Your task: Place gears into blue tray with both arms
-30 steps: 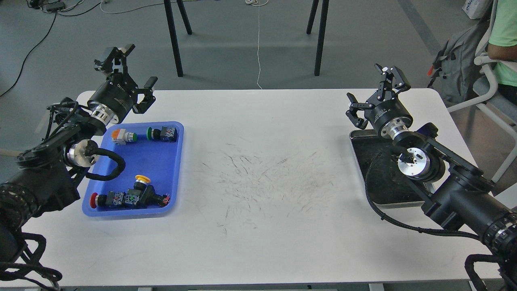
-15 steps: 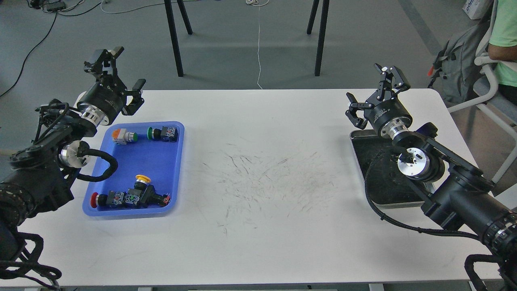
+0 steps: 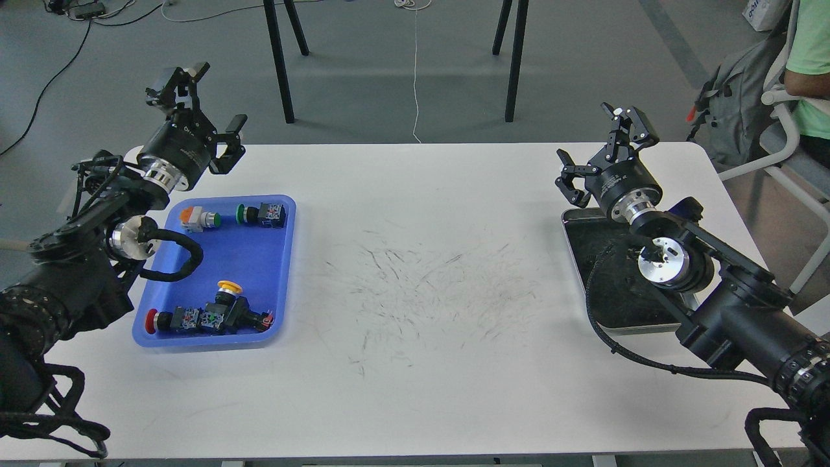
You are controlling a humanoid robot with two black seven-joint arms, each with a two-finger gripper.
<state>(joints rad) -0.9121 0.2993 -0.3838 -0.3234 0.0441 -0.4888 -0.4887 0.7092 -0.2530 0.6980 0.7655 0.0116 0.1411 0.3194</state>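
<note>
The blue tray (image 3: 286,259) lies on the left part of the white table and holds several colour-capped push-button switches (image 3: 209,316). No gears can be made out anywhere in view. My left gripper (image 3: 205,106) hangs open and empty above the table's back left corner, just beyond the tray's far edge. On the right side, my right gripper (image 3: 594,148) is also open and empty, raised over the far edge of the silver metal tray (image 3: 616,292). The right arm covers much of that tray's dark bottom.
Two more switches (image 3: 260,214) lie at the blue tray's far end. The middle of the table (image 3: 421,285) is scuffed with dark marks. Black stand legs (image 3: 280,65) rise behind the table. A seated person (image 3: 810,65) and a chair are at the far right.
My left gripper drifted left and away from the tray, then came back slightly right and upward, staying open. The right arm has not moved.
</note>
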